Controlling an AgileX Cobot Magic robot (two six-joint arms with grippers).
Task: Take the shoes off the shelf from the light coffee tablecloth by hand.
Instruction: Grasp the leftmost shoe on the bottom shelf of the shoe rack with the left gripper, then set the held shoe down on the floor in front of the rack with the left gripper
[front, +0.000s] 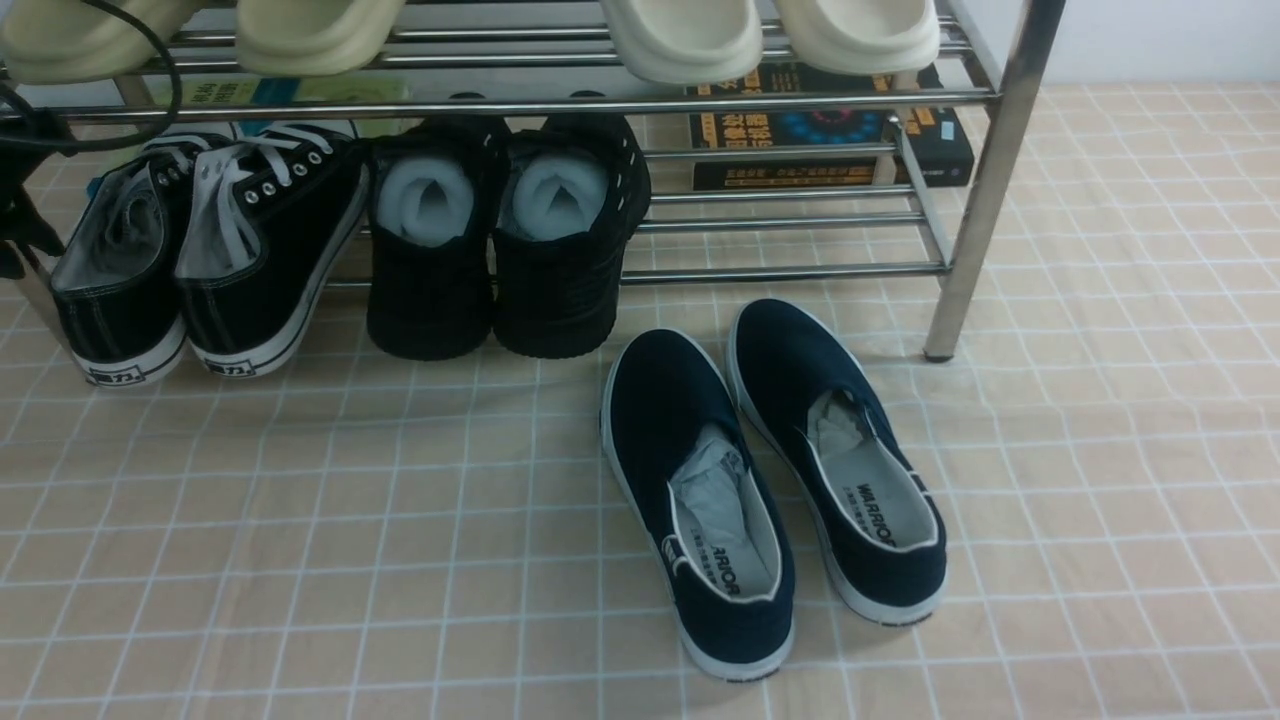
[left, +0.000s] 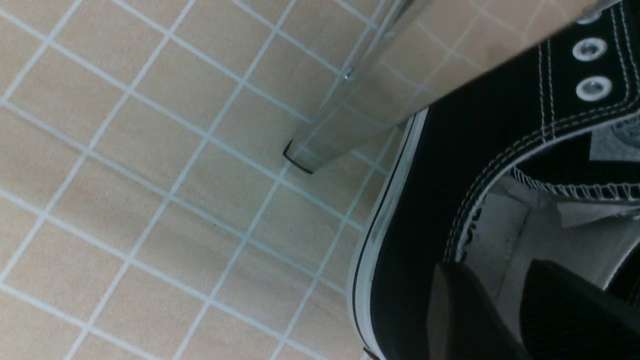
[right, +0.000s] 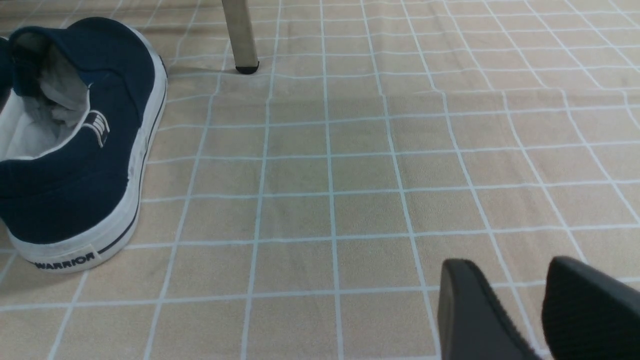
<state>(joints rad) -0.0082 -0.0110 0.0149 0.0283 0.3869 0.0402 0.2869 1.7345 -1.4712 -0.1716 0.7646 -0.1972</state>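
- The black canvas sneakers (front: 285, 225) have white laces, pale linings, metal eyelets and white rubber soles; the heels face the camera, each with a small lettered label on its sole.
- The 2 sneakers stand side by side on the lower tier of the chrome shoe rack (front: 980, 220), at its left end, their heels jutting out past the front bar above the light grid-patterned cloth (front: 400, 550).
- The left gripper (left: 497, 265) is released, its 2 fingers apart over the opening of 1 sneaker; the view does not settle whether they touch it.
- The right gripper (right: 511, 261) is also released, its 2 fingers apart above the cloth.
- The left wrist view shows double stitching along the collar, printing on the insole and a dark line around the sole, details the front view does not make out; a rack leg crosses in front of that sneaker.
- The front view alone shows the 2 all-black shoes (front: 505, 290) stuffed with white paper beside the sneakers, the pale clogs (front: 685, 45) above and a dark box (front: 790, 130) behind the bars.
- The right wrist view shows WARRIOR on the heel of 1 navy slip-on (right: 65, 200); the front view shows both slip-ons on the cloth, with WARRIOR lettering inside.
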